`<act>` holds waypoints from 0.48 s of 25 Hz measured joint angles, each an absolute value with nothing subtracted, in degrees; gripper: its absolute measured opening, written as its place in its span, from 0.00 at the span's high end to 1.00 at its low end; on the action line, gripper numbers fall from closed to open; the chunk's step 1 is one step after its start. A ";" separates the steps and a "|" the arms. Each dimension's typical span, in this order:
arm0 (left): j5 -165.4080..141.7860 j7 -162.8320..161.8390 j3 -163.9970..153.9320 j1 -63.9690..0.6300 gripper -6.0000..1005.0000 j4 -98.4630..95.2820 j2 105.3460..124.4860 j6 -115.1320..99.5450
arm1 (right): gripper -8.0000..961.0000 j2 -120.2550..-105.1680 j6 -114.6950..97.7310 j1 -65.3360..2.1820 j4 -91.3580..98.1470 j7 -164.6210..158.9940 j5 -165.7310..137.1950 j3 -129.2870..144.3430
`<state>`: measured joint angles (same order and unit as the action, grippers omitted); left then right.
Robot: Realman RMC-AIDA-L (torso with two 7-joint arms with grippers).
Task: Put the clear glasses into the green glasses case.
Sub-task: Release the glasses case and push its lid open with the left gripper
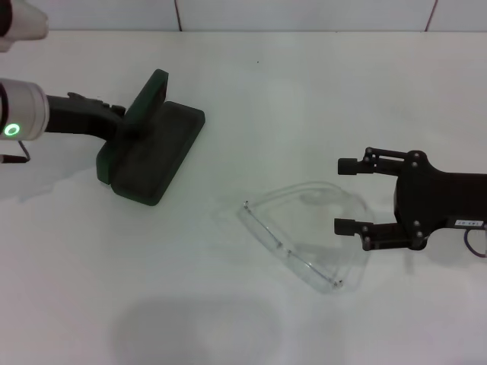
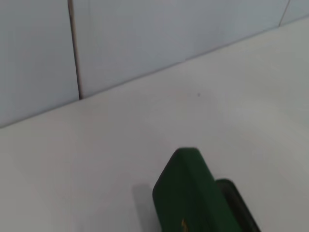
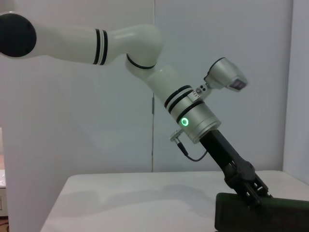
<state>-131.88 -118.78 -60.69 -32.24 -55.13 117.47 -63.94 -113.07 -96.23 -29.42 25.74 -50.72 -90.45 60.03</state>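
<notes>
The green glasses case [image 1: 152, 156] lies open on the left of the white table, its lid [image 1: 150, 93] raised upright. My left gripper [image 1: 122, 122] is closing on the lid's edge; the right wrist view shows it [image 3: 251, 191] at the dark case [image 3: 260, 212]. The left wrist view shows mostly table and wall, with the lid's green top at the bottom. The clear glasses [image 1: 304, 228] lie flat on the table right of centre. My right gripper [image 1: 344, 195] is open just to their right, well above the table, its nearer finger beside the glasses' right end. Nothing is between its fingers.
The white table [image 1: 251, 99] runs back to a tiled wall [image 2: 145, 43]. Bare tabletop separates the case from the glasses. My left arm [image 3: 159, 82] reaches in from the left over the table's edge.
</notes>
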 joint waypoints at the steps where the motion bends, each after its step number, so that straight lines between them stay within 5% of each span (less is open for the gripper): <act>1: -132.40 -118.91 -60.71 -32.37 0.25 -55.14 117.53 -63.96 | 0.17 -113.11 -96.23 -29.41 25.76 -50.71 -90.45 60.08; 12: -135.71 -118.20 -62.23 -32.39 0.66 -58.94 118.99 -64.08 | 0.18 -113.20 -96.80 -29.15 25.77 -50.08 -90.44 61.79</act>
